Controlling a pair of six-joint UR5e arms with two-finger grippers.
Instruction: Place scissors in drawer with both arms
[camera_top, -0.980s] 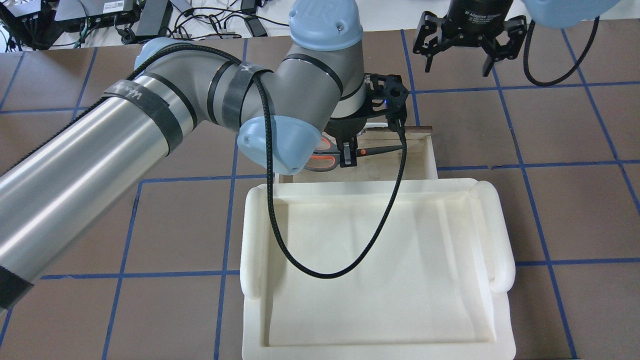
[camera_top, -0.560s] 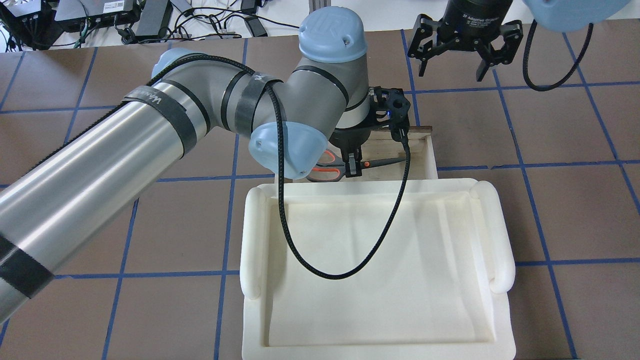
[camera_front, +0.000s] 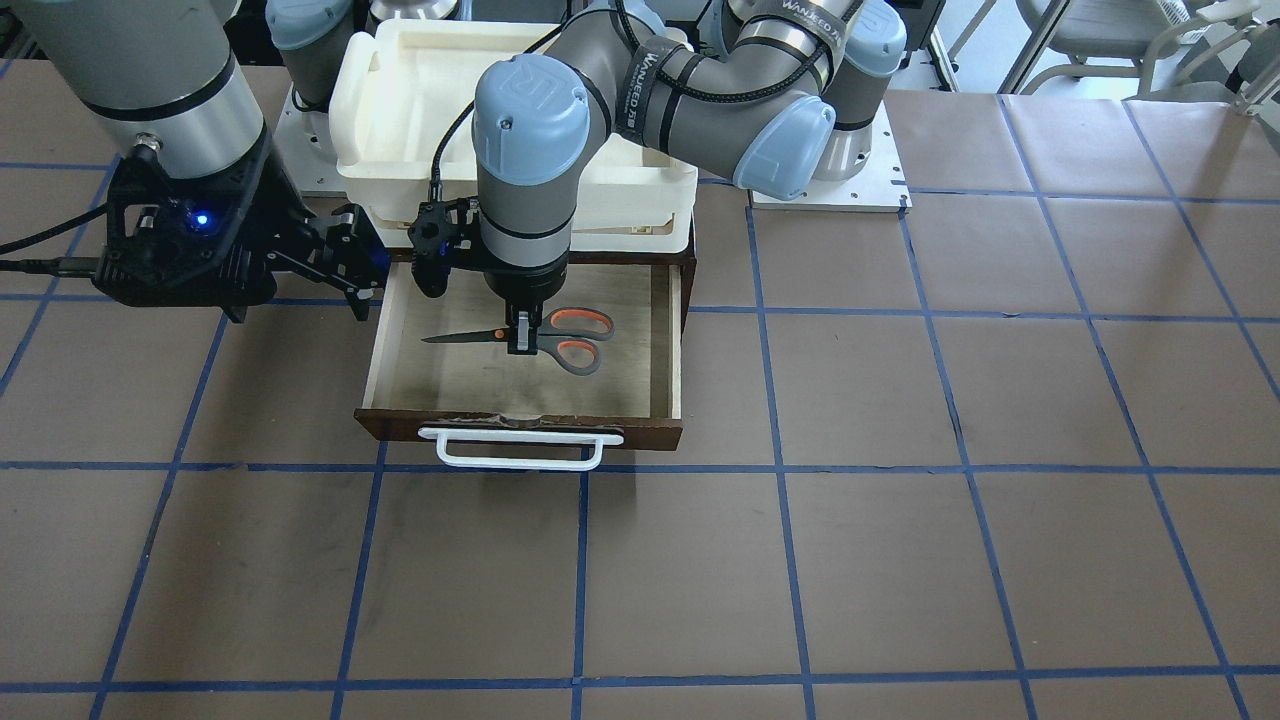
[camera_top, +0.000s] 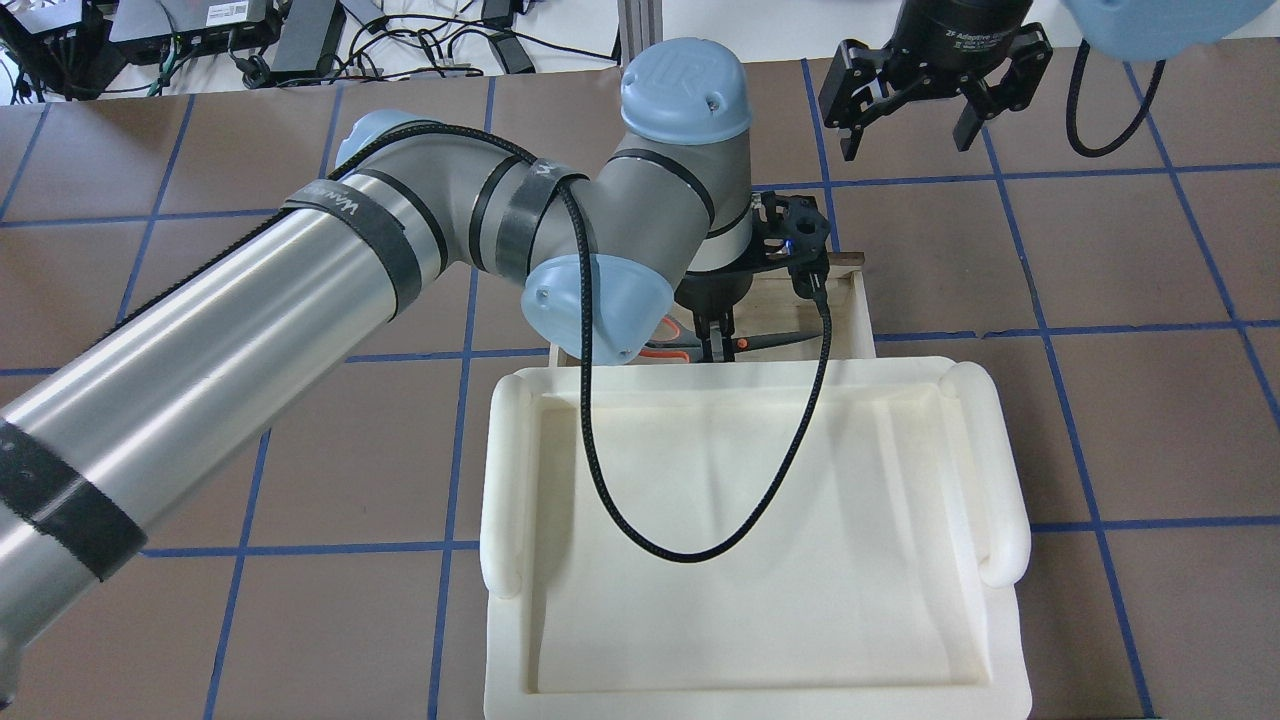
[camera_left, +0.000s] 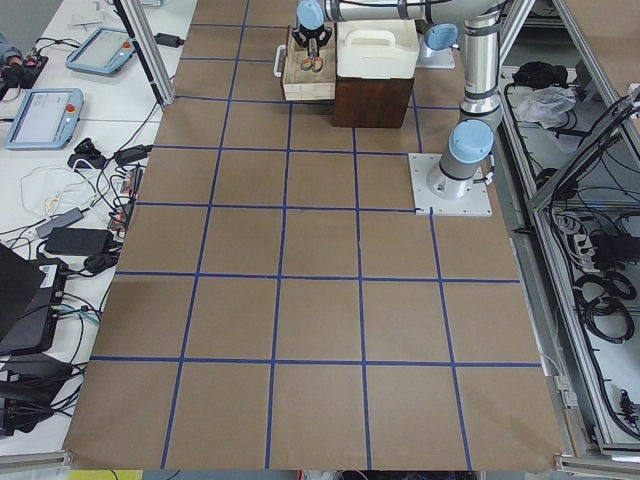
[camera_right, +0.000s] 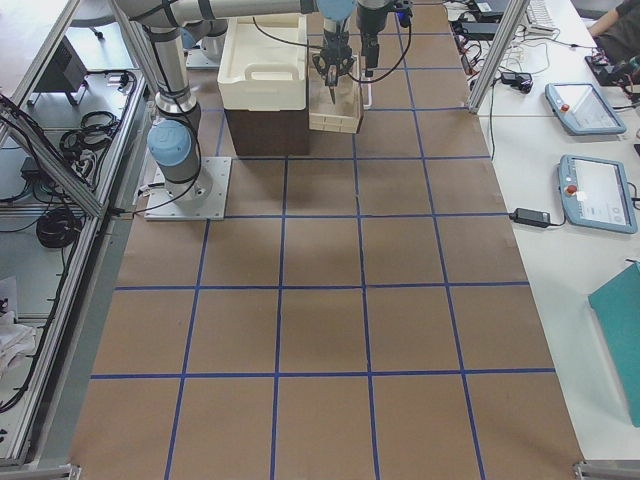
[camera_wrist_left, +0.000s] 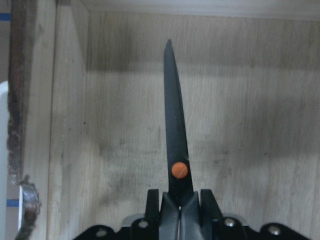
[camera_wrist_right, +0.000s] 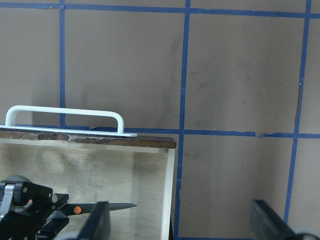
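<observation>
Inside drawer (camera_front: 400, 425), left gripper (camera_front: 521, 345) clamps scissors (camera_wrist_left: 175, 125) clear of walls (camera_front: 676, 340); right gripper (camera_top: 908, 138) agape outside.

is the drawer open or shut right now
open: the drawer stands pulled out, pale floor exposed; the scissors are within its walls, gripped by the left gripper

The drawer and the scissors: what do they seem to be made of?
The drawer looks wooden: dark-brown stained front, pale matte plywood-like inside with visible grain. Its handle is smooth white, plastic or painted metal. The scissors have dark matte blades, probably coated metal; the grey, orange-lined loops look plastic.
</observation>
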